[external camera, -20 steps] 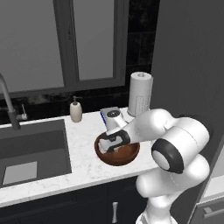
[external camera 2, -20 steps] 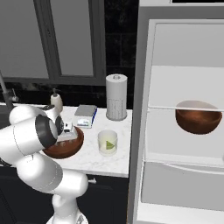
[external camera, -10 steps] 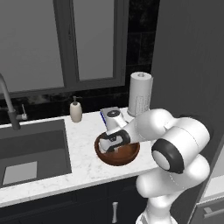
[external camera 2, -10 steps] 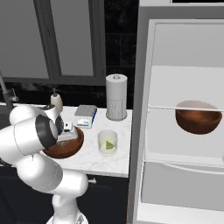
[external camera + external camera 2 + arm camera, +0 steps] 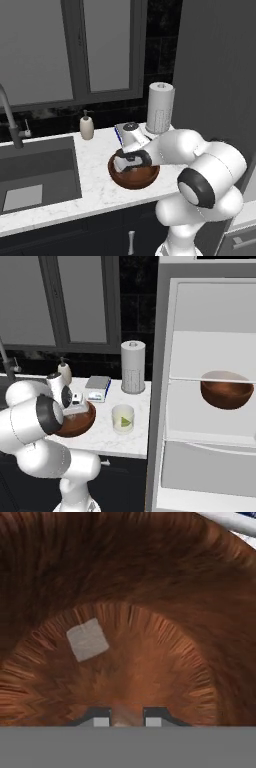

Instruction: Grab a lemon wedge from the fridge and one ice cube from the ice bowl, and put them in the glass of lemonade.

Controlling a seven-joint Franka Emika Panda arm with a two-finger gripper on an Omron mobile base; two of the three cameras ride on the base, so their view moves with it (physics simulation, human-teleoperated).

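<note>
The ice bowl (image 5: 136, 182) (image 5: 82, 425), round and dark-brown, sits on the white counter near its front edge. My gripper (image 5: 125, 719) reaches down inside it, the fingertips (image 5: 101, 720) close together with a narrow pale patch pinched between them, seemingly an ice cube. One loose whitish ice cube (image 5: 87, 639) lies on the bowl's floor, up and left of the fingers. The glass of lemonade (image 5: 123, 418) stands just right of the bowl, and a yellow-green lemon wedge (image 5: 125, 421) shows in it. The fridge (image 5: 210, 356) stands open at the right.
A second brown bowl (image 5: 227, 394) rests on a fridge shelf. Behind the ice bowl are a blue-and-white box (image 5: 98, 389), a paper-towel roll (image 5: 160, 107) and a soap bottle (image 5: 87, 126). The sink (image 5: 35, 170) and faucet (image 5: 10, 117) lie to the left.
</note>
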